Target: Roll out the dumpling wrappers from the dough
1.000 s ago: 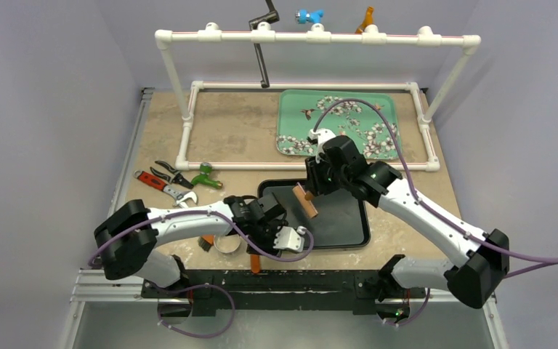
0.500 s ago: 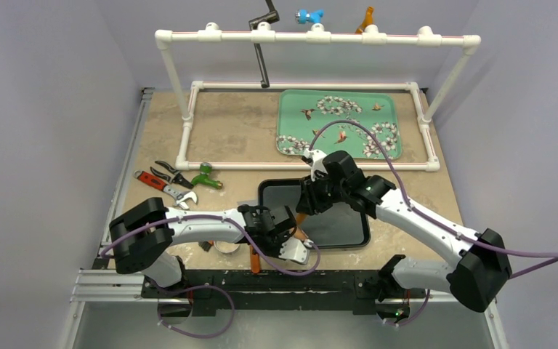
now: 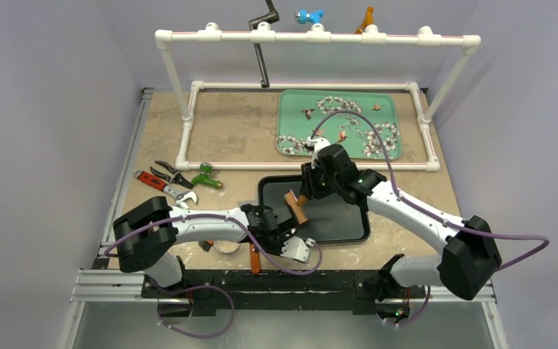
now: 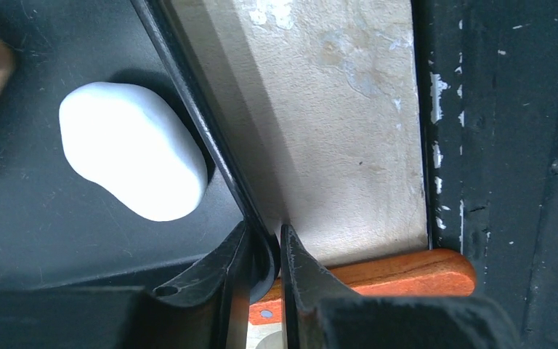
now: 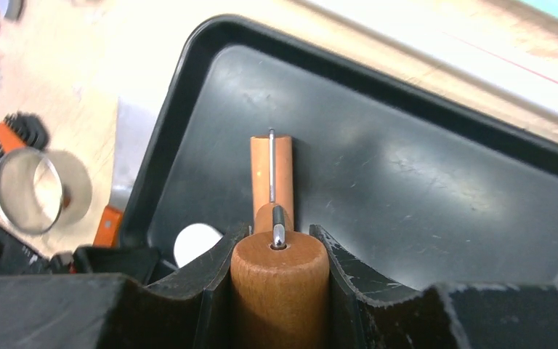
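Dough lump (image 4: 134, 160) in tray (image 4: 176, 73) (hidden overhead), left hand (image 4: 263, 269) pinching its rim — right hand (image 5: 277, 240) clamped on rolling pin (image 5: 279, 291)

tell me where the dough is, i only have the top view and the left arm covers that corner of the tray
Observer: The dough is one thick white lump, not flattened, lying inside the black tray near its corner rim.
Operator: is the left one holding the tray
Observer: The left gripper has its fingers either side of the tray's rim at that corner, closed on it.
Operator: and the right
Observer: The right gripper clamps the wooden handle of the rolling pin; the roller lies over bare tray floor, apart from the lump.
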Controlling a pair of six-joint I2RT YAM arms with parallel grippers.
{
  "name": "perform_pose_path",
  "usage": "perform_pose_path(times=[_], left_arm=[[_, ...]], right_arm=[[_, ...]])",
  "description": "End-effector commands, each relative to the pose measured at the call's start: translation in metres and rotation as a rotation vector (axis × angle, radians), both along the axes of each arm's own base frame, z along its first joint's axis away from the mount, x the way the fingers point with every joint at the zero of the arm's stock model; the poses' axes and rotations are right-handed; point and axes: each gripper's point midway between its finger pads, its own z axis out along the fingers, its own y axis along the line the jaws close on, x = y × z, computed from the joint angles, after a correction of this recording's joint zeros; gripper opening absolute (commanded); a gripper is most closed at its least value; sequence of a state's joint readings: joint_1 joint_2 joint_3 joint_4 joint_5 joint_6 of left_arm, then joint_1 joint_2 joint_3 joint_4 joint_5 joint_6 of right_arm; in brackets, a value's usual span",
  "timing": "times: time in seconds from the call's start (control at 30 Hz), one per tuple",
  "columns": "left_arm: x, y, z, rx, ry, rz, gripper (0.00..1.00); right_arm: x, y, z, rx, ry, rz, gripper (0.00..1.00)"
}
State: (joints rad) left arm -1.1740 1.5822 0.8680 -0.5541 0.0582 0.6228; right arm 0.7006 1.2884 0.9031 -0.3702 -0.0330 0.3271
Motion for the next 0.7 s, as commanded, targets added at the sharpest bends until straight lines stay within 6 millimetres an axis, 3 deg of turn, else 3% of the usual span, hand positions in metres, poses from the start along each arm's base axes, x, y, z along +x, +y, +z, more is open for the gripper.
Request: perform_pose_path(times=[0.0,0.13,0.3,0.4,0.53,0.67], left_arm=[[0.021,-0.015,0.001,-0.039,-0.076,0.019,0.00],[0.022,-0.016,-0.001,-0.040,-0.077,0.019,0.00],[0.028,-0.015,-0.001,-0.025,-0.105,0.033,0.00],[0.027,-0.014,-0.001,-0.024,-0.104,0.034,0.00],[0.027,-0.014,-0.001,-0.024,-0.103,0.037,0.00],[0.027,-0.013,-0.001,-0.023,-0.103,0.041,0.00]], right_arm=[[0.044,-0.009,0.046,0.006,-0.163,-0.093,0.00],[0.033,-0.012,0.065,-0.006,-0.191,-0.017,0.00],[-0.015,0.025,0.073,0.181,-0.070,0.245,0.00],[-0.032,0.042,0.075,0.289,0.012,0.309,0.00],[-0.039,0.050,0.057,0.296,0.092,0.358,0.00],[-0.030,0.050,0.029,0.224,0.133,0.360,0.00]])
